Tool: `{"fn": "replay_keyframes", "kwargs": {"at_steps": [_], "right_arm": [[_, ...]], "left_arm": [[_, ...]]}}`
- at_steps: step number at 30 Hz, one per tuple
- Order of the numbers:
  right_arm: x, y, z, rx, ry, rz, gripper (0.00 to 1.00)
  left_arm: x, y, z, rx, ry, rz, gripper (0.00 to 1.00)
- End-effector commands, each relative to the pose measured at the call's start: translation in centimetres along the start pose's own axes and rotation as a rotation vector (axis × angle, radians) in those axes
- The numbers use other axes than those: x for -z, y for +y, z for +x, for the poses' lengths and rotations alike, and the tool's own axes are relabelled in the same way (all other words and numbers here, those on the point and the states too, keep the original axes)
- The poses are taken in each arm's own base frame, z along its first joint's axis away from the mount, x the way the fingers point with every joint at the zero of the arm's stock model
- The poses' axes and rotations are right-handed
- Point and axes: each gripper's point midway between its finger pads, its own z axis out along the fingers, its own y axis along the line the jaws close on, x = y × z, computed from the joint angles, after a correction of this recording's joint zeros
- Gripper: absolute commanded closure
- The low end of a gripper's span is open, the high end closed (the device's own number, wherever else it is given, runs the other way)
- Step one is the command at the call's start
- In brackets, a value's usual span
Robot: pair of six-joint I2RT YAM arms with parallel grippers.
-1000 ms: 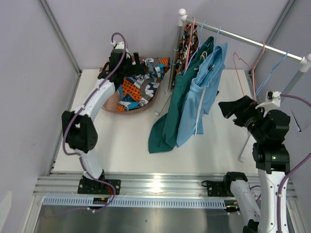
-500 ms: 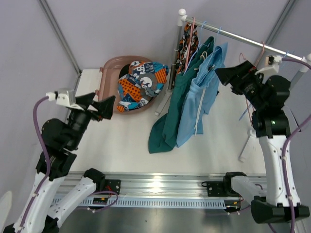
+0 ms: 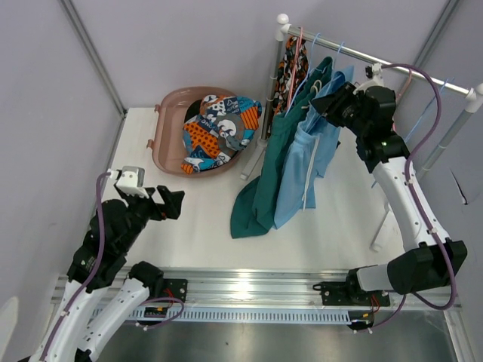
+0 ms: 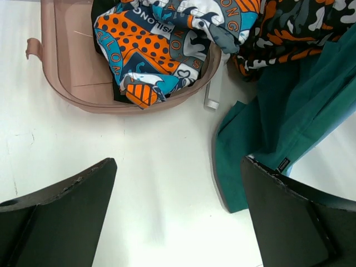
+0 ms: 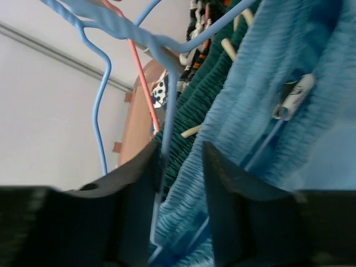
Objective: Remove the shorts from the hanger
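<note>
Three pairs of shorts hang on hangers from the rail (image 3: 423, 75): orange-black camouflage (image 3: 290, 72), teal green (image 3: 272, 166) and light blue (image 3: 313, 143). My right gripper (image 3: 326, 105) is at the top of the light blue shorts (image 5: 278, 61). In the right wrist view that gripper (image 5: 181, 153) is closing on their gathered waistband, with the blue hanger wire (image 5: 169, 105) against the left finger. The patterned shorts (image 3: 219, 128) lie in the pink basin (image 3: 170, 113). My left gripper (image 3: 172, 204) is open above bare table, empty (image 4: 178, 167), with the teal hem (image 4: 267, 128) to its right.
The rack's white upright (image 3: 272, 83) stands just right of the basin (image 4: 61, 72). Its other leg (image 3: 381, 230) stands at the right, by my right arm. Empty wire hangers (image 3: 432, 113) hang further right on the rail. Grey walls close in the table on both sides.
My right gripper has moved left from lower down beside the light blue shorts to their waistband and is closing on it. My left arm has pulled back from the basin to the near left.
</note>
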Motion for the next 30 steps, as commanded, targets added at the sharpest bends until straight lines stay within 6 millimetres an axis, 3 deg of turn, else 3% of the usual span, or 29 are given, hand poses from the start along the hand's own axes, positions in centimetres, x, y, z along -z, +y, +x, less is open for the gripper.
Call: {"fn": "replay_keyframes", "kwargs": {"at_steps": [1, 3, 8, 11, 14, 17, 19, 20, 22, 24, 26, 27, 28, 29, 30], "right_arm": [[-0.1, 3.0, -2.9, 0.045, -0.102, -0.062, 0.79], [-0.5, 2.6, -2.6, 0.041, -0.102, -0.042, 1.00], [0.6, 2.4, -2.7, 0.049, -0.110, -0.015, 1.00], [2.5, 3.3, -4.1, 0.076, -0.153, -0.014, 1.00], [5.2, 4.4, -5.7, 0.100, -0.209, -0.013, 1.00], [8.1, 5.8, -7.0, 0.108, -0.257, -0.033, 1.00], [10.0, 6.8, -7.5, 0.102, -0.280, -0.057, 1.00], [10.7, 7.2, -7.6, 0.099, -0.284, -0.067, 1.00], [11.6, 7.5, -7.5, 0.088, -0.282, -0.079, 1.00], [13.0, 8.3, -7.5, 0.063, -0.287, -0.103, 1.00], [13.5, 8.6, -6.9, 0.034, -0.264, -0.122, 1.00], [14.1, 8.9, -6.8, 0.027, -0.264, -0.136, 1.00], [14.3, 9.0, -6.4, 0.019, -0.250, -0.144, 1.00], [14.4, 9.0, -6.2, 0.008, -0.245, -0.146, 1.00], [15.0, 9.2, -6.1, 0.006, -0.248, -0.153, 1.00]], "left_arm": [[0.2, 0.2, -0.2, -0.001, -0.030, -0.004, 0.01], [0.1, 0.2, 0.0, -0.004, -0.024, -0.003, 0.01], [-0.1, -0.2, 0.1, -0.015, -0.014, 0.020, 0.01], [-0.2, -2.2, -0.6, -0.023, -0.020, 0.124, 0.01], [-0.6, -5.1, -1.2, -0.001, 0.011, 0.259, 0.01], [-0.6, -8.4, -3.7, 0.017, -0.026, 0.412, 0.01], [-0.3, -10.4, -6.5, 0.017, -0.088, 0.490, 0.01], [-0.2, -11.8, -6.7, 0.018, -0.079, 0.534, 0.01], [-1.3, -13.9, -8.6, 0.020, -0.084, 0.573, 0.01], [-2.4, -17.2, -8.4, 0.000, -0.043, 0.623, 0.01], [-1.9, -20.7, -9.6, -0.031, -0.082, 0.670, 0.01], [-2.1, -21.9, -9.3, -0.045, -0.079, 0.680, 0.01], [-2.5, -24.4, -7.6, -0.072, -0.035, 0.726, 0.01], [-2.4, -26.0, -8.5, -0.070, -0.070, 0.762, 0.01], [-2.4, -27.4, -7.9, -0.074, -0.059, 0.807, 0.01]]}}
